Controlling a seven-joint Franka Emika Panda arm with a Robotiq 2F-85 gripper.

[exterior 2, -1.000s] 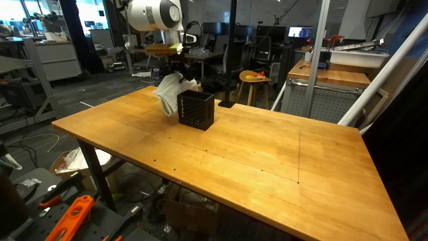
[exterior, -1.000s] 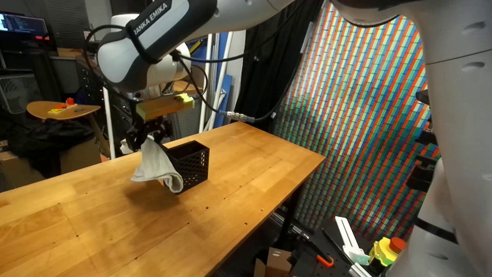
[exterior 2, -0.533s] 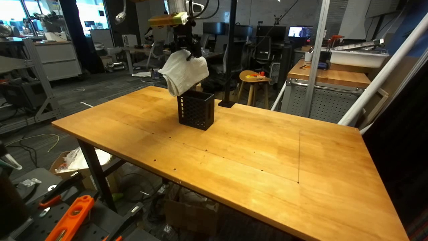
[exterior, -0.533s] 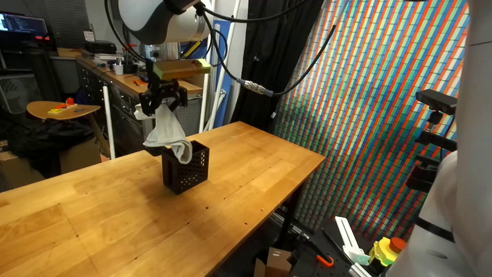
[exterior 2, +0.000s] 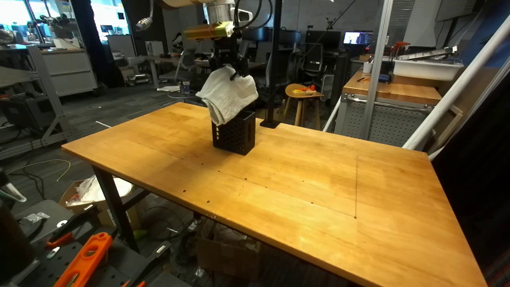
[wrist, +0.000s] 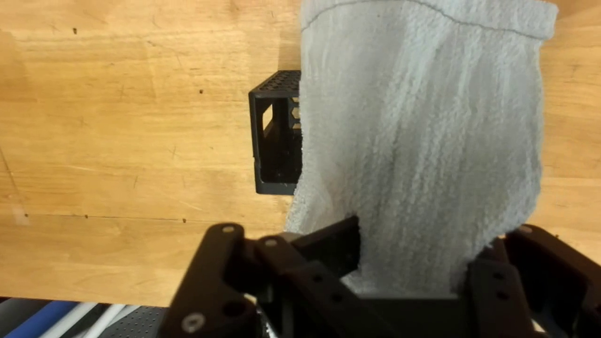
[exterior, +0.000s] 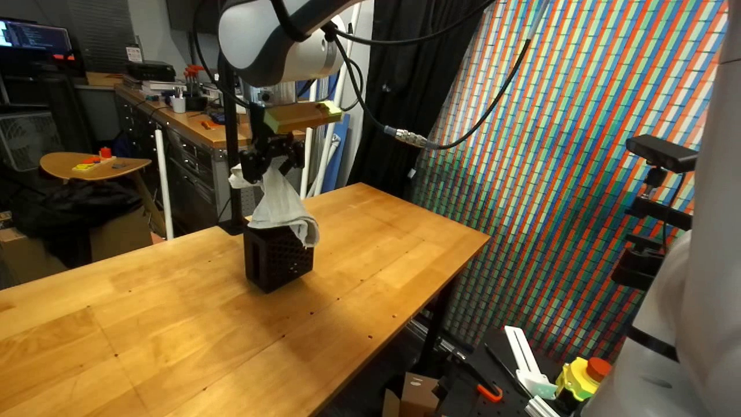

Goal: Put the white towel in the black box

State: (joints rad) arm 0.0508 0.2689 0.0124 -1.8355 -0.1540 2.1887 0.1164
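White towel [exterior 2: 229, 92], one: shifted from beside the black perforated box [exterior 2: 238, 137] to partly over it.
Jaws pinch a bunched part; the rest hangs, higher than a second ago. Box upright on the wooden desk [exterior 2: 310, 171], near the edge bearing the black post [exterior 2: 275, 59]. Wrist view: part of its mouth uncovered; whether the hem clears the rim, not discernible. Judged mid-placement: centring, then lowering, seem due before release.

You have, in an exterior view: one long orange tool [exterior 2: 83, 263]; one white rectangular bin [exterior 2: 426, 71]; one rounded wooden stool [exterior 2: 291, 88].
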